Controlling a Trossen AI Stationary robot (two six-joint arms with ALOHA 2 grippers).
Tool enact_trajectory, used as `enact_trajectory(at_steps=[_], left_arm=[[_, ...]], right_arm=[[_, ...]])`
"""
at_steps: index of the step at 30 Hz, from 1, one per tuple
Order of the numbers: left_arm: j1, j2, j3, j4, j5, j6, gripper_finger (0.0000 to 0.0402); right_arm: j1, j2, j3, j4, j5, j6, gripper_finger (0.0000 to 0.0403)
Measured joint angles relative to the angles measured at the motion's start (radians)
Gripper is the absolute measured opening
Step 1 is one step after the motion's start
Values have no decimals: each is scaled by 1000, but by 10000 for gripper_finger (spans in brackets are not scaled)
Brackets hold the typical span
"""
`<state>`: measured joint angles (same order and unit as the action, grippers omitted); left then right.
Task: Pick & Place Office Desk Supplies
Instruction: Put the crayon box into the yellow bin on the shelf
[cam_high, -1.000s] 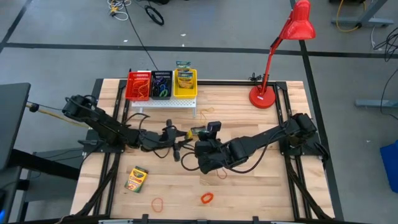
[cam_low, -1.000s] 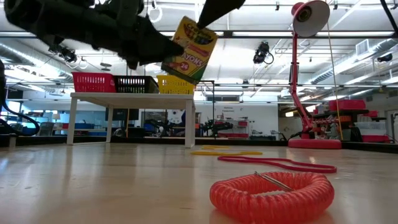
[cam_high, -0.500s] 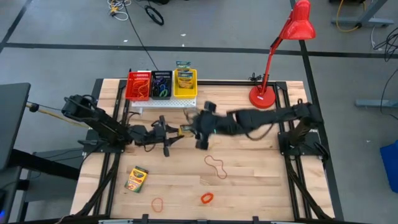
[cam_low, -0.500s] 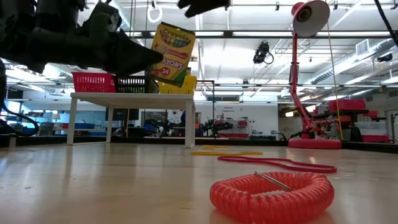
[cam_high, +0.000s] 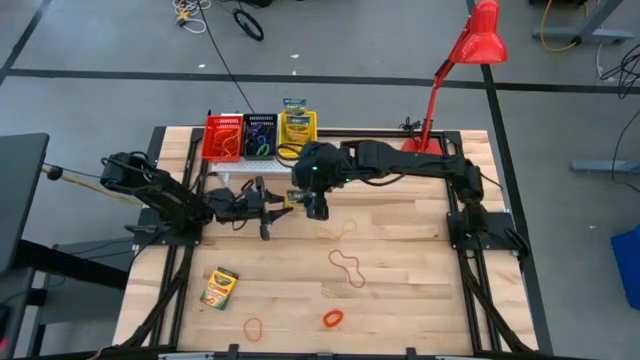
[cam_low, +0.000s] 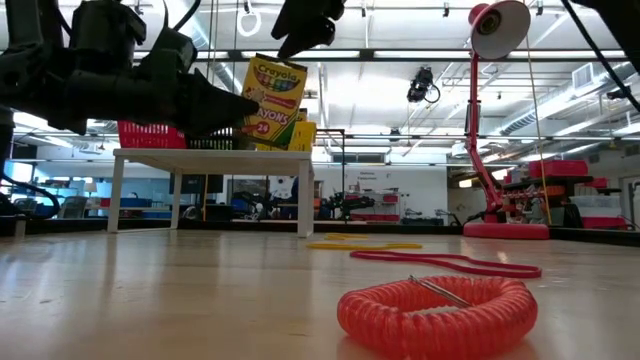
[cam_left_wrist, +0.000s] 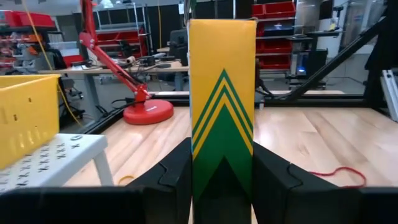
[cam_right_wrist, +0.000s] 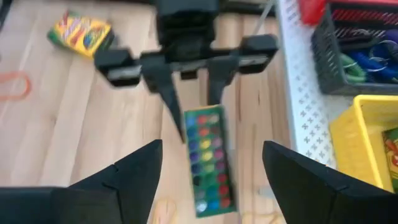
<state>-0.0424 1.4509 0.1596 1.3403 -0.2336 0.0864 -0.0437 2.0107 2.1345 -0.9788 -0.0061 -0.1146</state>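
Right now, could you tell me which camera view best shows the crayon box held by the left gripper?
The left wrist view: the crayon box stands upright in the middle of the frame, clamped between the left gripper's fingers. The low view shows its printed front, the right wrist view one face from above, the high view only a sliver.

Right arm (cam_high: 400, 160) and white stand (cam_high: 262, 166) crowding the held crayon box (cam_low: 273, 95); open tabletop (cam_high: 400, 280) nearer.

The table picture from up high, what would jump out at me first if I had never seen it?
Probably the tall red lamp at the table's far right corner. Next, the left gripper in the middle of the table, shut on a crayon box held up in the air, with the right gripper open right beside it. Then the red, black and yellow baskets in a row on the white stand at the back.
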Motion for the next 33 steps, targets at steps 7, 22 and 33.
enact_trajectory(at_steps=[7,22,33], left_arm=[[54,0,0,8,96,-16,126],[57,0,0,47,93,-35,126],[57,0,1,76,76,-71,131]], right_arm=[[-9,56,37,-67,-22,-57,286],[-19,80,35,-58,-44,-78,198],[-22,79,35,-56,-38,-118,139]])
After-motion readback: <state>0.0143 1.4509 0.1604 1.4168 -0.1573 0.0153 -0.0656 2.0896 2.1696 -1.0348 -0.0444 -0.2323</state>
